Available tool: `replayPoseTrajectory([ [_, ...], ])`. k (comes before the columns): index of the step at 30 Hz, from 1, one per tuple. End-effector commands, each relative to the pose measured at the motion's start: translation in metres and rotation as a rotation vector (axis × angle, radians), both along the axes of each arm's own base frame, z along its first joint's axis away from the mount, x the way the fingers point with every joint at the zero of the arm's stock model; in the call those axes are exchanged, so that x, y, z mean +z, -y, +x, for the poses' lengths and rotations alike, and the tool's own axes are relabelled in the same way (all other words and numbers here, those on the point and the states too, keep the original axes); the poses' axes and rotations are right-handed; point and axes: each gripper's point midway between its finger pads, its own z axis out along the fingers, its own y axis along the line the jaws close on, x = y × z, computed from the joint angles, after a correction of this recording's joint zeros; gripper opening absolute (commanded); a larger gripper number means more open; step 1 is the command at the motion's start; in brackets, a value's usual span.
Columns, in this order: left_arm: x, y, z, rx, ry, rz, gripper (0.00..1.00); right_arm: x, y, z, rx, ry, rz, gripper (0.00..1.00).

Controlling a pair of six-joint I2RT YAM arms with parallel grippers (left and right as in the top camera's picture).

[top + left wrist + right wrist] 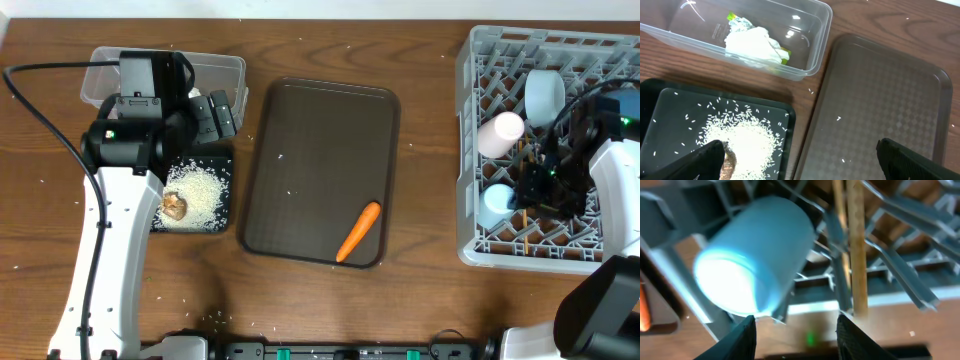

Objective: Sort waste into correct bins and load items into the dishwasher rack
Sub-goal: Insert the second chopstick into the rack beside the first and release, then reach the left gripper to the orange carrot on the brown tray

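While a carrot point(359, 231) lies at the brown tray's point(300, 120) near right corner, overhead, the right gripper point(535, 190) hangs in the rack point(468, 150). Left wrist: left gripper point(800, 160) spread wide by the rice point(742, 140); tissue point(755, 42) in the tub point(815, 55). Right wrist: jaws half-open, empty, beside a blue cup point(757, 255) and chopsticks point(856, 245).

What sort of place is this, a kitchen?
Likely a robot test bench staged for dish clearing: a wooden table, a grey dishwasher rack holding cups, tissue in a clear tub, rice in a black tray.

We see a glossy clear plastic tub point(812, 50) and a matt, diamond-textured brown tray point(880, 100). The table point(430, 300) looks like grained wood.
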Motion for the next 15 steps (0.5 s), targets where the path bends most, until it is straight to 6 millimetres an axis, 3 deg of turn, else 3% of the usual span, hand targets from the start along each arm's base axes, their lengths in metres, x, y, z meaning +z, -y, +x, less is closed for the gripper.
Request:
replayPoseTrajectory([
  [1,-0.001,-0.001,0.001,0.014,-0.005,-0.008,0.98,0.005,0.017,-0.007,-0.081,-0.021,-0.106,0.46],
  [9,-0.001,-0.001,0.001,0.015,-0.005,-0.007,0.98,0.016,0.019,0.003,-0.105,0.014,-0.113,0.46],
  [15,0.001,0.01,0.002,-0.026,0.001,-0.059,0.98,0.038,-0.019,0.037,0.053,0.167,0.038,0.43],
])
